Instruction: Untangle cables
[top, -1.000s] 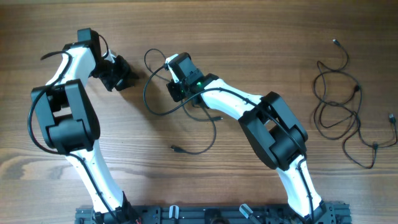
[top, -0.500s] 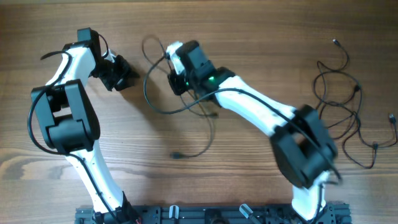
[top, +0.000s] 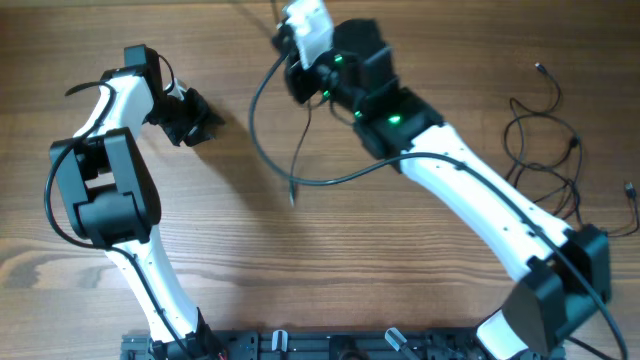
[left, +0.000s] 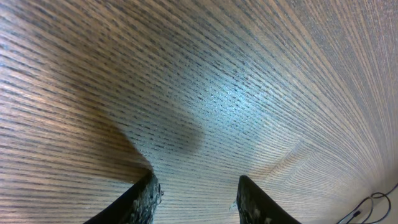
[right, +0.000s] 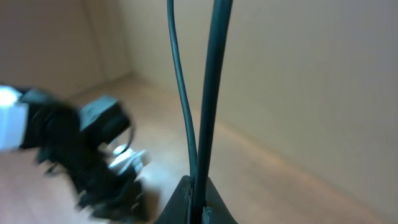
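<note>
The table (top: 300, 280) is wood grain from edge to edge. Only my right wrist view shows the room, a plain beige wall (right: 311, 74). In that view the right gripper (right: 198, 202) is pinched closed on the held cable (right: 211, 93), with two strands rising from it. From overhead I see what the wrist misses: that cable hangs down over mid-table (one strand ends there), and the loose cables (top: 560, 185) lie well apart at the right. The left gripper (left: 196, 190) is parted over bare wood, gripping nothing.
</note>
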